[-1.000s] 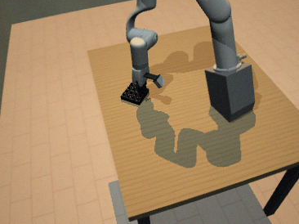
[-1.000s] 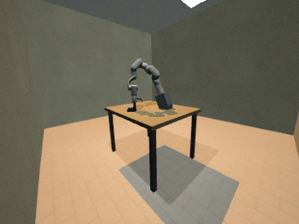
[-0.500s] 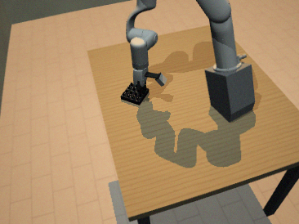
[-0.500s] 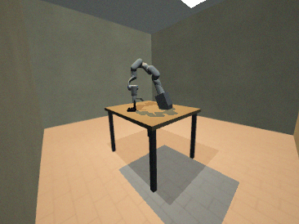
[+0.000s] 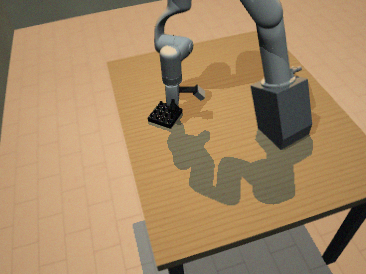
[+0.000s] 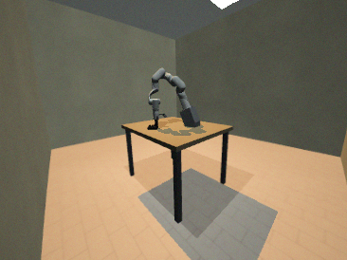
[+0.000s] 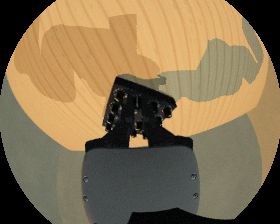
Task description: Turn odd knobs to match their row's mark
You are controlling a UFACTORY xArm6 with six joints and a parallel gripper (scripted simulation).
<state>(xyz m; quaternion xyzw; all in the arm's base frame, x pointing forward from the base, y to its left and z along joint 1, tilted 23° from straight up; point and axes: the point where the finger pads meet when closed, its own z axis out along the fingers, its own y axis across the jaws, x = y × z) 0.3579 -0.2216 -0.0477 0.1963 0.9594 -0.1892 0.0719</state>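
The black knob box [image 5: 162,124] [image 6: 151,128] [image 7: 145,90] stands on the table, with small dark knobs in rows on its top. In the wrist view it appears turned at an angle to the gripper. My gripper [image 5: 173,108] [image 6: 155,124] [image 7: 137,102] points down, its narrow-set fingers low among the knobs on the side toward the robot base. It appears shut on one knob, mostly hidden by the dark fingers; which knob, I cannot tell. Pale line marks show on a few other knobs, but the names, ring marks and socket are too small or dark to read.
The wooden table [image 5: 200,240] [image 6: 177,143] bears the arm's dark base block [image 5: 282,112] [image 6: 191,117], to the right of the box in the top and exterior views. A small arm-mounted bracket [image 5: 199,93] sticks out beside the gripper above the table. The table edge lies left of the box in the top view.
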